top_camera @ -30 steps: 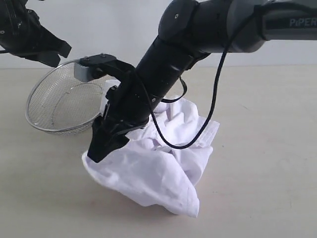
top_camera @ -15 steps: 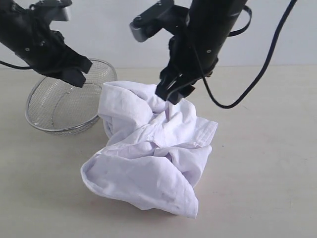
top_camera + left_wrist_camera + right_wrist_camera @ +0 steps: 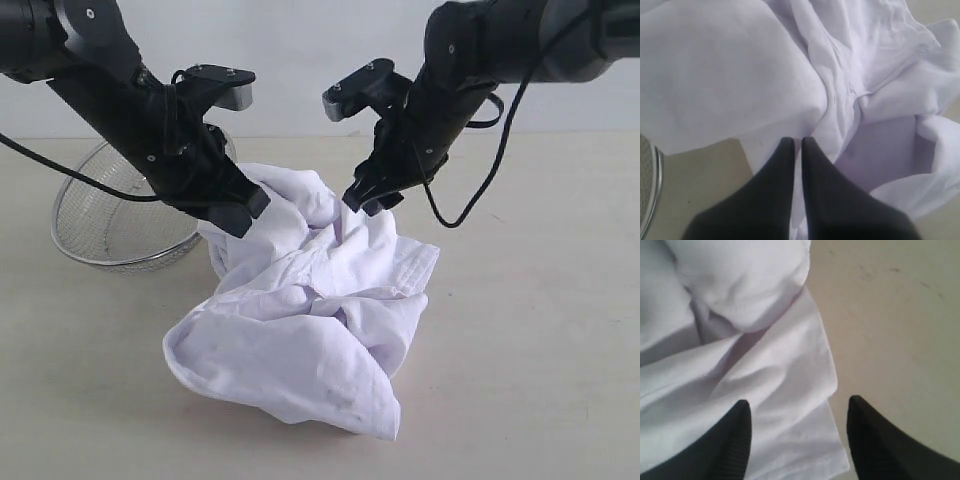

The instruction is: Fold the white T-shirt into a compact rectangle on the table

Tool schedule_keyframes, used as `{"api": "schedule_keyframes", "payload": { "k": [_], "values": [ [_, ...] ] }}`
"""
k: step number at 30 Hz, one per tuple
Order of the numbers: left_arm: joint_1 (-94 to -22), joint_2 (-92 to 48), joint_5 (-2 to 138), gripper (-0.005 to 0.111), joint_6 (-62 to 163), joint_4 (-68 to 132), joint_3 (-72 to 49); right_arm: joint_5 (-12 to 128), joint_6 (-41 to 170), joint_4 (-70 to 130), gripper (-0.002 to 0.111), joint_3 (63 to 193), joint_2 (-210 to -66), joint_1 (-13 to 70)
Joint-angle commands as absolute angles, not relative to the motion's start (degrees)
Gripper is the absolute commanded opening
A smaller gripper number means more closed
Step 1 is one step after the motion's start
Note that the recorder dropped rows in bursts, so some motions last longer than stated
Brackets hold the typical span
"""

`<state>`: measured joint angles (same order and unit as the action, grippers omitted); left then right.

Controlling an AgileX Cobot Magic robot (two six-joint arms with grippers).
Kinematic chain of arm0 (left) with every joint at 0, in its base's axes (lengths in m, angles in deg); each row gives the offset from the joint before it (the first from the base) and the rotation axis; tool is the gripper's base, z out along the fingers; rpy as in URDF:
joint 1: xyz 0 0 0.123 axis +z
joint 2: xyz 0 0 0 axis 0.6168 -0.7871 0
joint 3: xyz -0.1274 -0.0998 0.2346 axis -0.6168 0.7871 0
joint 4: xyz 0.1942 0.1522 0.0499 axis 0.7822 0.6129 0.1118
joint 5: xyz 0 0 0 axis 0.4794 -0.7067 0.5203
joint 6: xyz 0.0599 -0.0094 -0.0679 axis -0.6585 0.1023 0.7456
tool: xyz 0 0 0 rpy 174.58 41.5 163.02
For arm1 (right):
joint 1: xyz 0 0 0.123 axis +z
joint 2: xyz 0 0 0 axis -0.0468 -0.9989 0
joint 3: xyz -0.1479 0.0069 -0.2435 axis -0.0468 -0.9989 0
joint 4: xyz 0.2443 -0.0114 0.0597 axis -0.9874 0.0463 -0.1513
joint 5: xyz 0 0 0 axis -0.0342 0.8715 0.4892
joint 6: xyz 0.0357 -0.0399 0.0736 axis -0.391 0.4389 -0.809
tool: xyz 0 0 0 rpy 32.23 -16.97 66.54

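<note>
The T-shirt (image 3: 300,330) lay crumpled in a heap in the middle of the table (image 3: 540,330), with the basket (image 3: 110,215) at its 10 o'clock. The left gripper (image 3: 248,208) was clenched, tips together, at the heap's 11 o'clock edge, with no cloth plainly pinched. The right gripper (image 3: 366,200) hung at 1 o'clock, its jaws spread over a hem of the shirt.

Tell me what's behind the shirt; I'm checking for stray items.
A mesh basket, its right rim hidden by the shirt and left arm. Anything under the shirt is covered.
</note>
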<state>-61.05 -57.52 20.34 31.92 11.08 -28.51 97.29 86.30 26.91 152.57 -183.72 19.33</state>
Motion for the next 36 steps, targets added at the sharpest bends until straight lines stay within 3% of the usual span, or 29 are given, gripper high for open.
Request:
{"api": "schedule_keyframes", "payload": {
  "k": [1, 13, 19, 28, 31, 36],
  "values": [
    [-61.4, -57.4, 20.3, 0.005, 32.7, 11.1, -28.3, 94.4, 86.2, 26.0, 0.035, 157.2, -188.0, 18.4],
    [-61.4, -57.4, 20.2, 0.005, 33.4, 11.6, -28.3, 95.5, 87.0, 25.5, 0.033, 161.8, -193.7, 17.8],
    [-61.4, -57.4, 20.0, 0.005, 33.4, 12.0, -28.3, 94.7, 87.0, 25.2, 0.051, 161.8, -195.1, 17.0],
    [-61.4, -57.4, 20.1, 0.005, 33.6, 12.0, -28.3, 95.6, 87.5, 20.9, 0.051, 161.8, -197.7, 17.0],
    [-61.4, -57.4, 20.4, 0.005, 33.6, 12.0, -28.3, 98.0, 90.8, 15.3, 0.039, 161.8, -197.9, 17.0],
    [-61.4, -57.4, 20.5, 0.005, 33.6, 12.0, -28.3, 99.0, 95.1, 12.1, 0.000, 161.8, -197.9, 17.0]
  ]
}}
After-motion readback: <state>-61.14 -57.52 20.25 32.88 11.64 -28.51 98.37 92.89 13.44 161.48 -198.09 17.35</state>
